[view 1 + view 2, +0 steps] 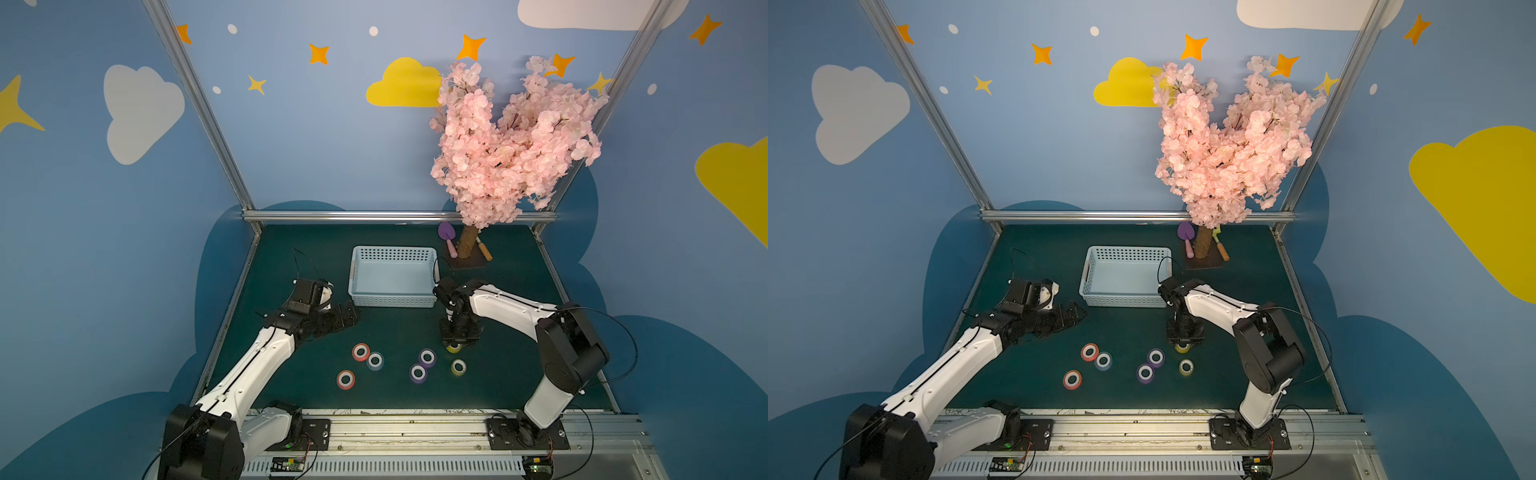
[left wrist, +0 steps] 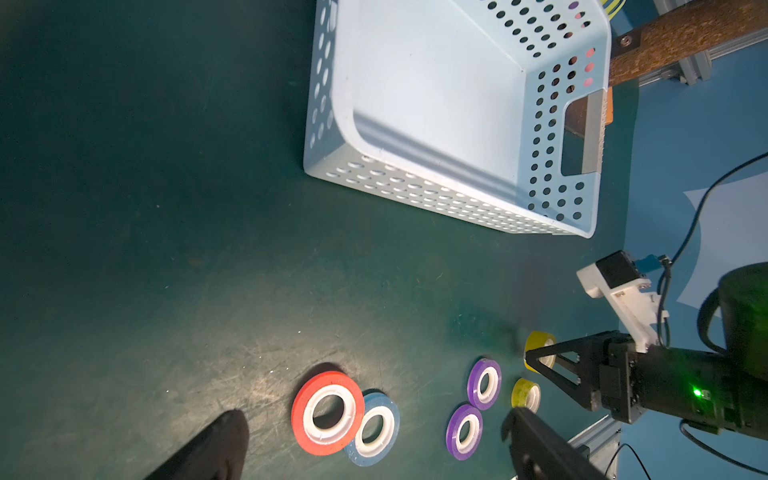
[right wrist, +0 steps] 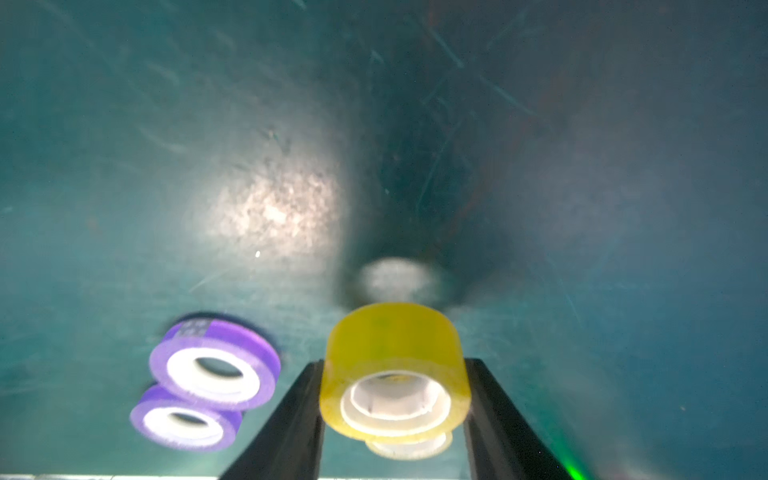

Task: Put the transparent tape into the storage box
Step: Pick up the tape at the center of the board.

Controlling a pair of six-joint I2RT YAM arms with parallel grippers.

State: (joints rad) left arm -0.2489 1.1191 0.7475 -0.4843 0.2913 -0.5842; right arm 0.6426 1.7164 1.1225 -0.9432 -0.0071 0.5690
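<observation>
Black left gripper [image 1: 349, 318] hung wide open and empty, left of the blue box [image 1: 392, 300]. Further right, the right gripper [image 3: 394, 363] was clamped on the yellowish clear tape [image 3: 395, 345], in front of the box's right corner, outside it!

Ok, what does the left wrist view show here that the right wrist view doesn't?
Left wrist only: the empty storage box, the red roll and blue roll side by side, and the right gripper seen from outside. Right wrist only: a close look at both fingers pressed against the sides of the yellowish transparent tape. Both: that gripped tape, the two purple rolls, the second yellowish roll and the green mat.
</observation>
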